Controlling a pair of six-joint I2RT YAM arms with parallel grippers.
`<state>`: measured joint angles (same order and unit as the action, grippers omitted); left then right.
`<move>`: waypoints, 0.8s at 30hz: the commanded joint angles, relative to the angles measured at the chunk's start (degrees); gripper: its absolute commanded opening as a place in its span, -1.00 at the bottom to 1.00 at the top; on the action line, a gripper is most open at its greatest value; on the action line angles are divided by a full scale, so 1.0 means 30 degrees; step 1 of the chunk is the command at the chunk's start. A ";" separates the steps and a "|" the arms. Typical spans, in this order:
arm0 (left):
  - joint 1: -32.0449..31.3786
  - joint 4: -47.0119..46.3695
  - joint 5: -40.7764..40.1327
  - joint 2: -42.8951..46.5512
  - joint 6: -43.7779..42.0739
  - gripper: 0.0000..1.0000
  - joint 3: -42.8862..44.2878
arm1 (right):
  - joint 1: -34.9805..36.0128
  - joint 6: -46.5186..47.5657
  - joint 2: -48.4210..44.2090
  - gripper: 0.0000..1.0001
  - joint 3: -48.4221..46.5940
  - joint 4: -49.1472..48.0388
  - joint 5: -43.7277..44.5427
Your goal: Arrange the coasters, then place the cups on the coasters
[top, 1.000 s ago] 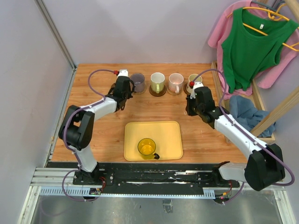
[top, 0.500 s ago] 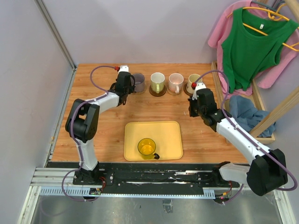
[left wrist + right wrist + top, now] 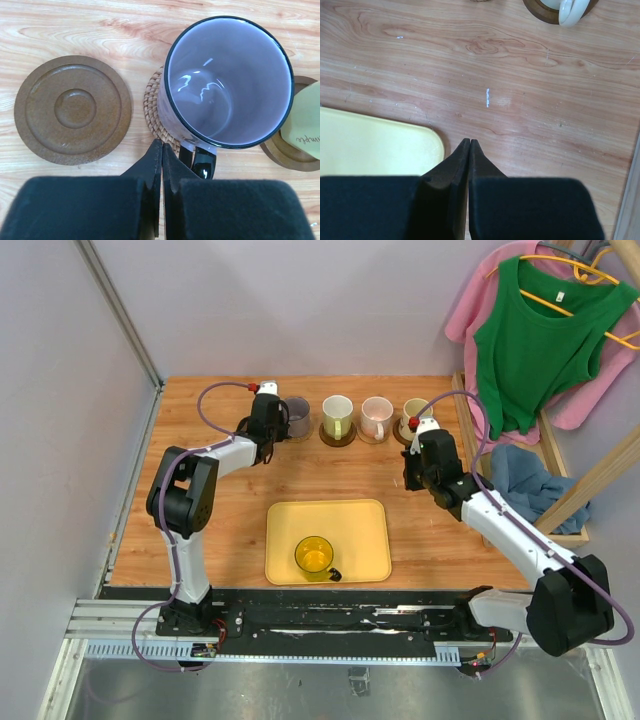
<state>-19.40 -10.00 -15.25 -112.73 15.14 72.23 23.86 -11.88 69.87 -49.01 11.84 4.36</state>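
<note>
Standing on the yellow tray (image 3: 370,515), 1 yellow cup (image 3: 314,555) needs the bare dark coaster (image 3: 73,109) beyond the tray. Left gripper (image 3: 162,150) and right gripper (image 3: 469,142) are closed and empty; either should open fully before descending.

The grey-purple mug (image 3: 229,82), white-and-green mug (image 3: 337,416), pink mug (image 3: 376,417) and cream mug (image 3: 417,408) stand in a close row with narrow gaps; the bare dark brown coaster (image 3: 73,109) just left of the row lies open from above; the table (image 3: 330,472) between row and yellow tray (image 3: 370,520) is free; the yellow mug (image 3: 314,555) blocks the tray's near middle.
</note>
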 commanded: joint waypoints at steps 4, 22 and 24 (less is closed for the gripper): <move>0.0158 -0.1027 0.1057 -0.0247 0.0199 -0.99 0.0521 | 0.0264 0.0005 0.0191 -0.96 0.0045 -0.0449 0.0015; 0.0152 -0.0856 0.2109 -0.0074 0.0543 -0.99 0.0454 | 0.0280 -0.0141 0.0674 -0.95 -0.0239 -0.0544 -0.0746; 0.0166 -0.0849 0.2162 -0.0071 0.0578 -0.99 0.0420 | 0.0280 -0.0137 0.0721 -0.95 -0.0257 -0.0519 -0.0805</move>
<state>-19.25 -10.70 -9.72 -112.84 16.36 72.23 23.88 -11.92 71.53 -49.01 11.16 2.81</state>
